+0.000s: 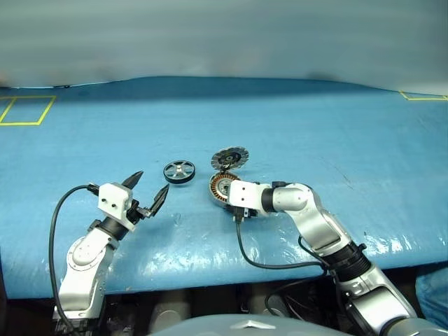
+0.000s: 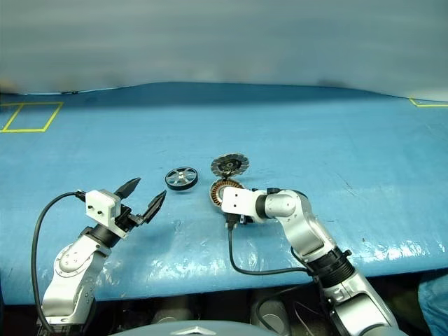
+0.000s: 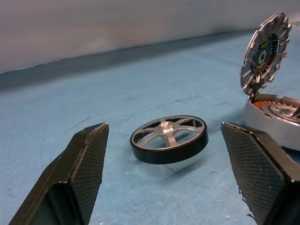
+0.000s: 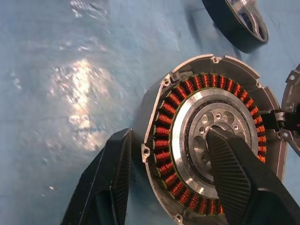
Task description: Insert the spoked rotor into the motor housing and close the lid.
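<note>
Motor housing [image 4: 213,147] seen centre frame on blue table [image 1: 315,126]: silver cup, copper windings ringed round hub. Lid [image 1: 229,158] stood open behind it. Spoked rotor [image 1: 179,171] lain flat just left. R gripper [image 4: 171,176] straddles housing wall, clamped; L gripper [image 1: 148,187] held wide, empty.

Two silver-grey metal arms with rounded joint housings and black bands. Each wrist carries a white boxy block. A black cable loops from each block. The left gripper [image 1: 148,190] has two black, tapered fingers [image 3: 84,173], apparently cross-hatched on their pads.
</note>
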